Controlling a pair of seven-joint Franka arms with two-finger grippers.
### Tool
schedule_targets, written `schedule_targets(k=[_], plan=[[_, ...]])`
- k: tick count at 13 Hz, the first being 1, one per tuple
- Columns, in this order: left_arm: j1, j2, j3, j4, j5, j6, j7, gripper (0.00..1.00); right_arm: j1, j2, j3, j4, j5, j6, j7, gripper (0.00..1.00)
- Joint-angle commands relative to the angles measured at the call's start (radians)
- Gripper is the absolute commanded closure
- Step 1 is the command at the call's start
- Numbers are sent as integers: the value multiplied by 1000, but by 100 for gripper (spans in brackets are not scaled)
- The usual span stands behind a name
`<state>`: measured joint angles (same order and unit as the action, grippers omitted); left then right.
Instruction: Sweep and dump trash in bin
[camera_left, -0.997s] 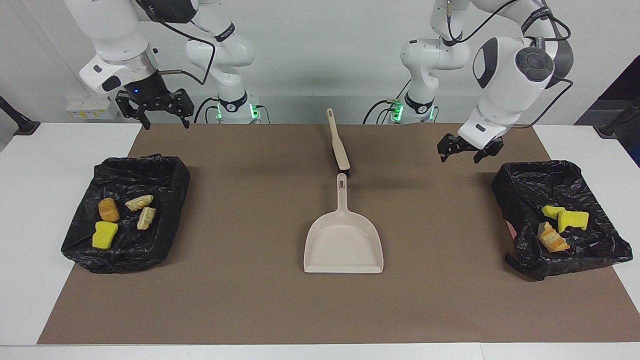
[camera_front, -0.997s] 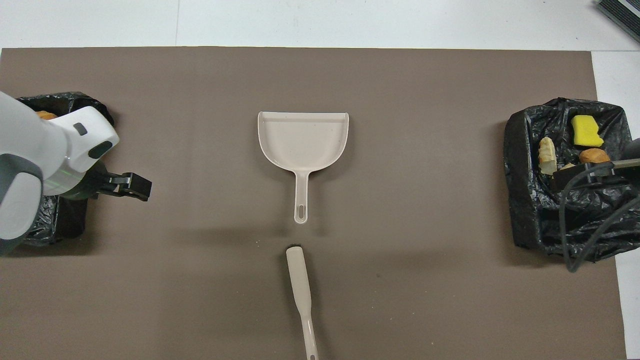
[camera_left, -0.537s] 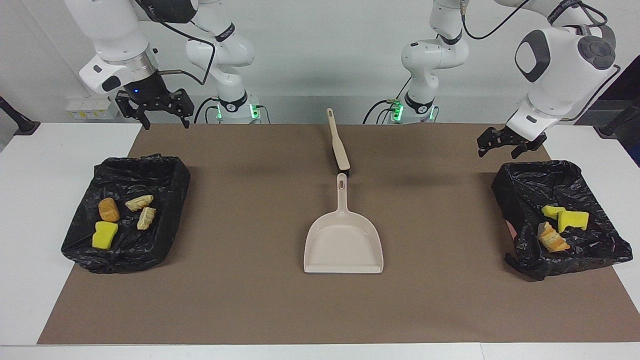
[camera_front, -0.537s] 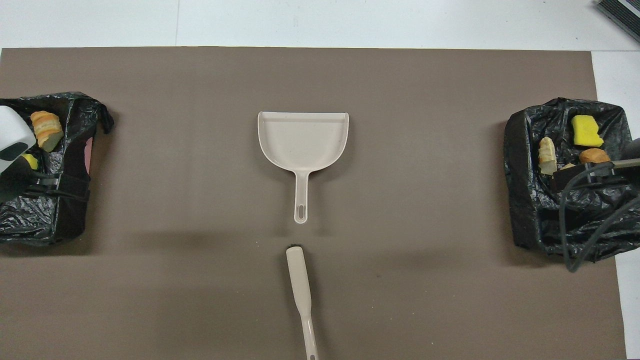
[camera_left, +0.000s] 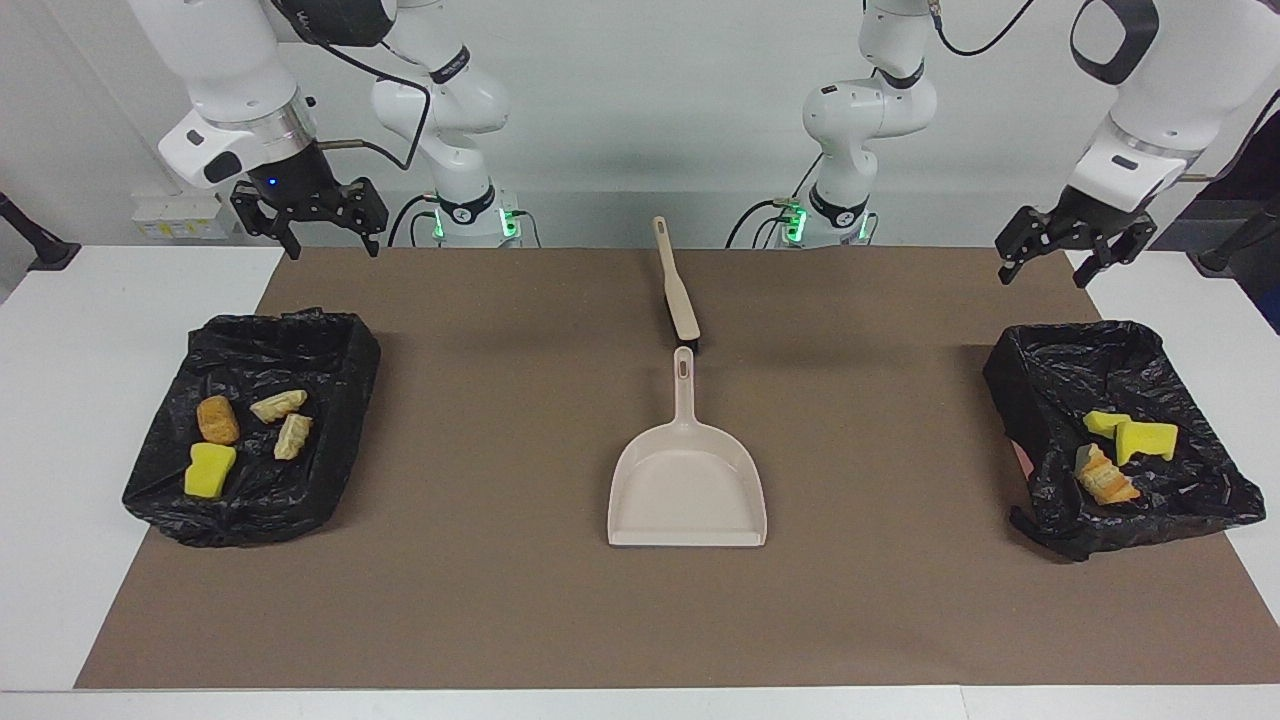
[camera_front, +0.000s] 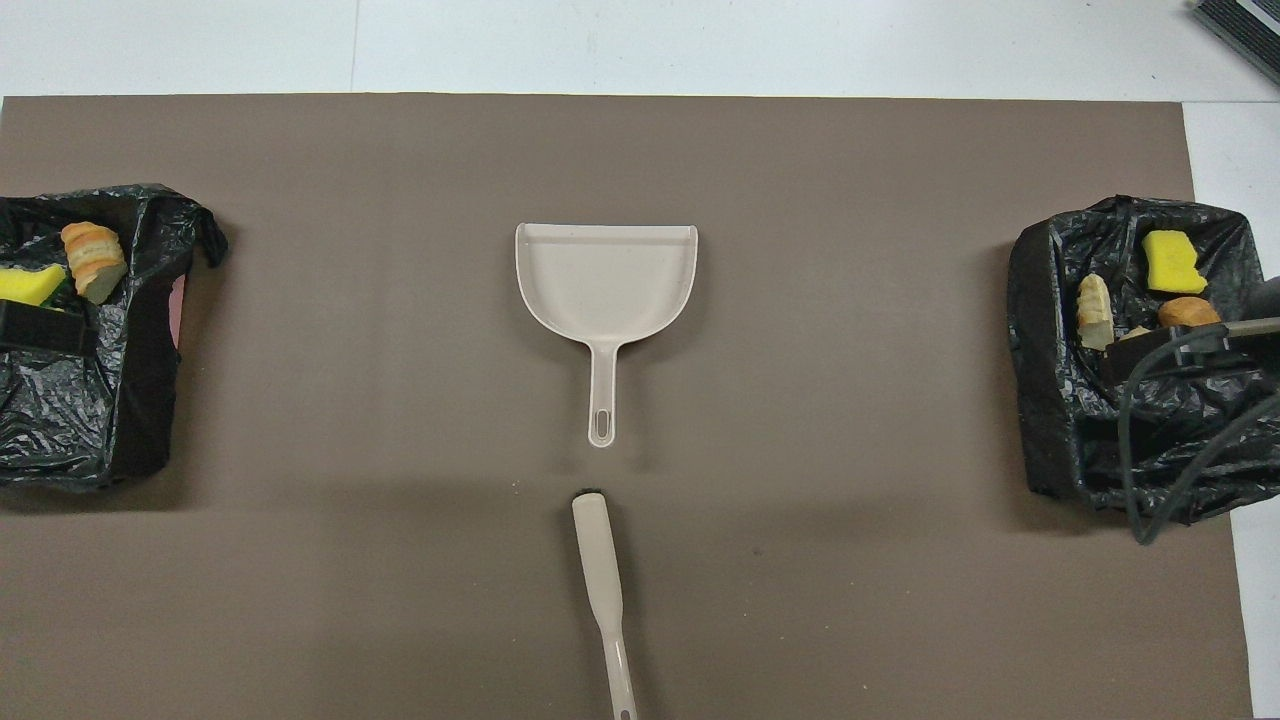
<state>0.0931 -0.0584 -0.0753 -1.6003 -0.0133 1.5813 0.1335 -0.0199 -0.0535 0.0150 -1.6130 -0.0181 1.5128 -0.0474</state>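
All the trash I can see lies in two black-bag-lined bins. The bin (camera_left: 345, 345) at the right arm's end holds several bits: an orange lump (camera_left: 217, 419), tan pieces (camera_left: 278, 404) and a yellow chunk (camera_left: 209, 470). The bin (camera_left: 1035, 370) at the left arm's end holds yellow chunks (camera_left: 1132, 437) and a bread lump (camera_left: 1105, 478). The beige dustpan (camera_left: 688, 485) lies empty mid-mat, with the brush (camera_left: 677, 285) just nearer the robots. My right gripper (camera_left: 333, 246) hangs open and empty above the mat's corner. My left gripper (camera_left: 1048, 268) hangs open and empty above the other corner.
A brown mat (camera_left: 480, 600) covers most of the white table. In the overhead view the dustpan (camera_front: 605, 280) points its handle at the brush (camera_front: 603, 580). Cables from the right arm hang over the bin (camera_front: 1040, 400) at that end.
My left arm has swung up and outward from over the mat beside its bin to above the mat's corner. The right arm, dustpan, brush and trash have not moved.
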Motion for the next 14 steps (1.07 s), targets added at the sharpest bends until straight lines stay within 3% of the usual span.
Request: schedule_targets(k=[1,4,7,14], plan=[[-12,3,-4,51,7,-92,-61,0,-11,-9,3,-7,10,3,-2,0],[-13,-8,-6,53,-2,-124,-84,0,-6,-9,5,-7,10,3,-5,0],[-26,-66,-12,-18,-8,-81,-114,0,-8,-9,5,-7,12,3,-2,0],[-50,-97,-17,-62,-22,-73,-129,0,-6,-9,5,-7,10,4,-3,0]])
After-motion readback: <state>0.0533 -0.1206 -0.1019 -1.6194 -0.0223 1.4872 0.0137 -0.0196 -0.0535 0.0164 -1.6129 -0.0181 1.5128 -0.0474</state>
